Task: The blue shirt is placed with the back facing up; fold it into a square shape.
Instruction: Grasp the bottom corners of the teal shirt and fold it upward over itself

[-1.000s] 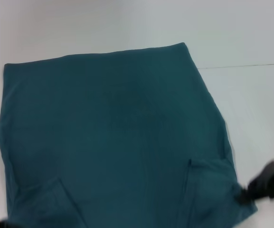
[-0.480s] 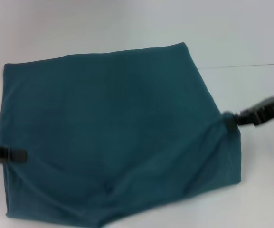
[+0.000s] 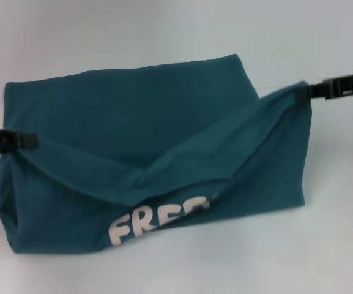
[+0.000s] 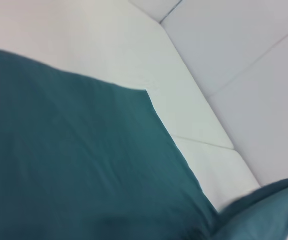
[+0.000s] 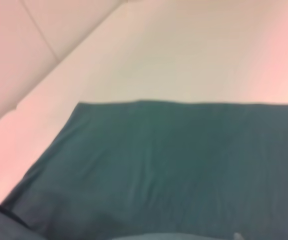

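The blue shirt (image 3: pixel 133 116) lies on the white table (image 3: pixel 164 24), its near part lifted off the surface. My left gripper (image 3: pixel 30 141) is shut on the shirt's left near corner. My right gripper (image 3: pixel 300 94) is shut on the right near corner and holds it higher. The lifted cloth hangs between them in a sagging fold, and white "FREE" lettering (image 3: pixel 158 222) shows on its underside. The far half stays flat. The shirt fills much of the left wrist view (image 4: pixel 74 165) and the right wrist view (image 5: pixel 173 165); neither shows fingers.
A thin seam (image 3: pixel 323 84) crosses the table at the right. In the left wrist view pale wall panels (image 4: pixel 243 45) stand beyond the table's far edge. Bare white table surrounds the shirt on all sides.
Both grippers have risen and moved away from me with the shirt's near corners. The near edge has lifted and turned over, showing the white lettering.
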